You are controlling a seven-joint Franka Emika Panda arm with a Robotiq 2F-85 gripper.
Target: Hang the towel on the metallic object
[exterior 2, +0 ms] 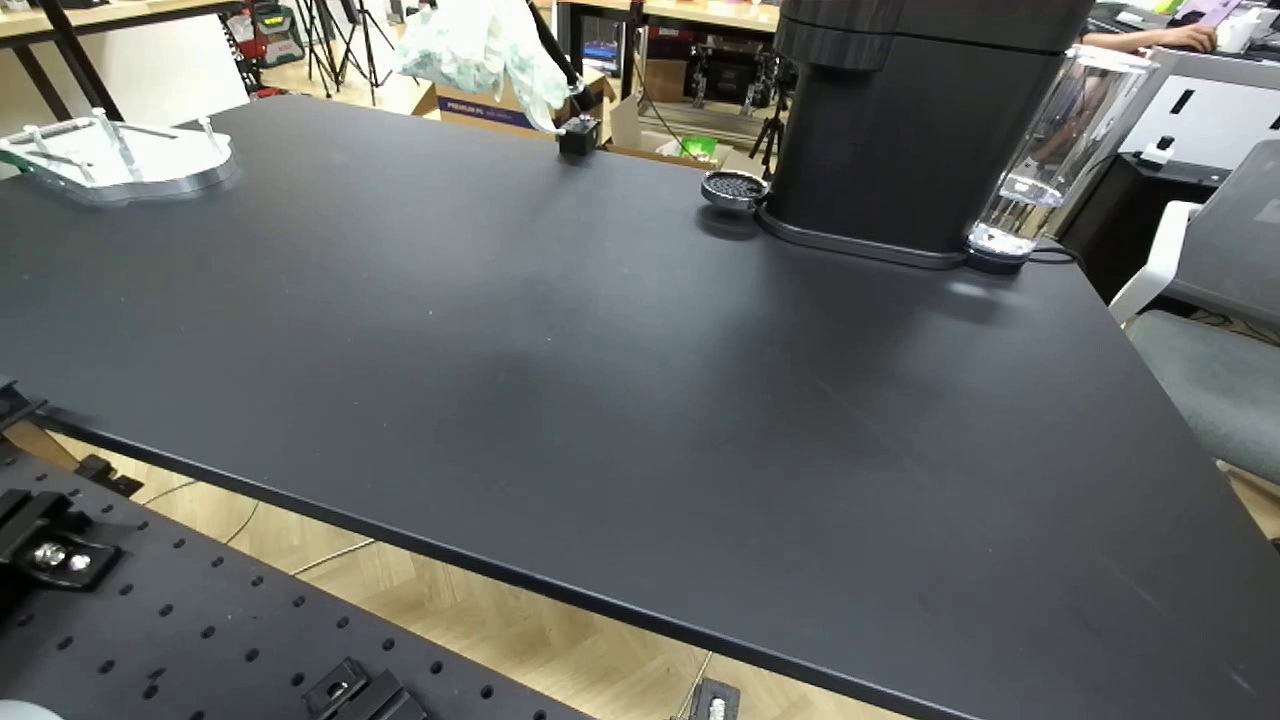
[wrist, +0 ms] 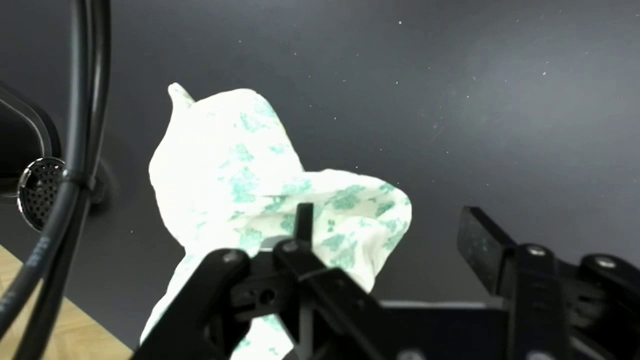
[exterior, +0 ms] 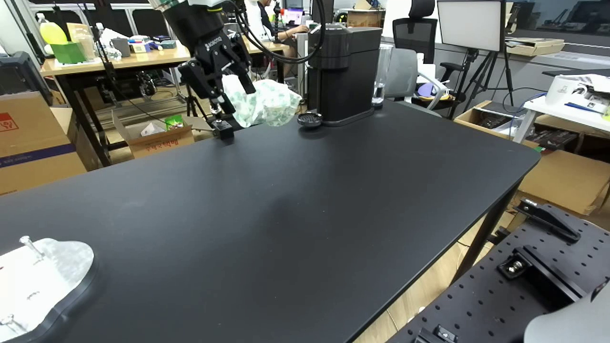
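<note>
The towel (exterior: 264,102) is white with green print. It hangs in the air above the table, beside the far edge, and also shows in an exterior view (exterior 2: 485,60) and in the wrist view (wrist: 235,185). My gripper (wrist: 387,207) is open, one finger in front of the towel and the other apart from it. In an exterior view the open gripper (exterior: 239,100) points down beside the towel. A small black block (exterior: 223,129) with a silver part above it stands under the gripper, also visible in an exterior view (exterior 2: 579,135). The towel does not rest on it.
A black coffee machine (exterior: 343,76) with a round drip tray (exterior: 310,119) and a clear water tank (exterior 2: 1050,160) stands beside the towel. A pale board with pegs (exterior 2: 125,160) lies at another part of the black table (exterior 2: 600,400). Cables (wrist: 82,150) hang along the wrist.
</note>
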